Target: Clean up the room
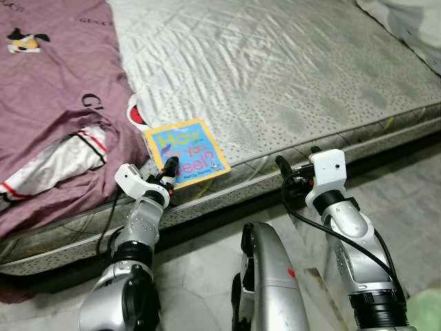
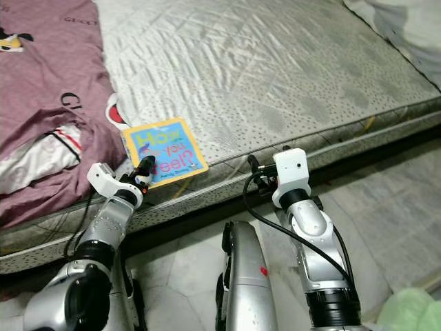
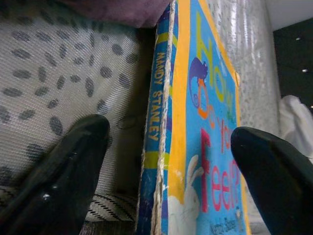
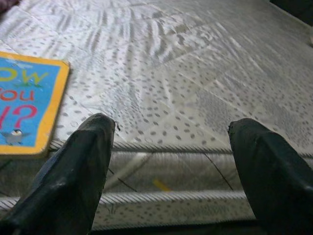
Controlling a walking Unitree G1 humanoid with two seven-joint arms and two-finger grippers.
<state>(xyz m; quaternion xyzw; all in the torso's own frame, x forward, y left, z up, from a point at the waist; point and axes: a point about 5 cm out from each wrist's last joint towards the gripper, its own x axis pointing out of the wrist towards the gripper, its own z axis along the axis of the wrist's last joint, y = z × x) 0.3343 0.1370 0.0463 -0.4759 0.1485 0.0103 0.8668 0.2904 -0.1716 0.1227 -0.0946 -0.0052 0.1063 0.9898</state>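
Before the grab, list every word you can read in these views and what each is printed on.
"How Do you Feel?": cover of the blue, yellow-bordered board book on the grey mattress edge.
"MANDY STANLEY": the book's spine, between the open left gripper fingers.
"GUCCI", partly legible: black print on the mauve sheet.
Small author line at the cover's bottom: too blurred to read.

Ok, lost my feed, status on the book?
Left gripper open, straddling book at mattress edge. Right gripper open, idle. Purple bedding beside book.
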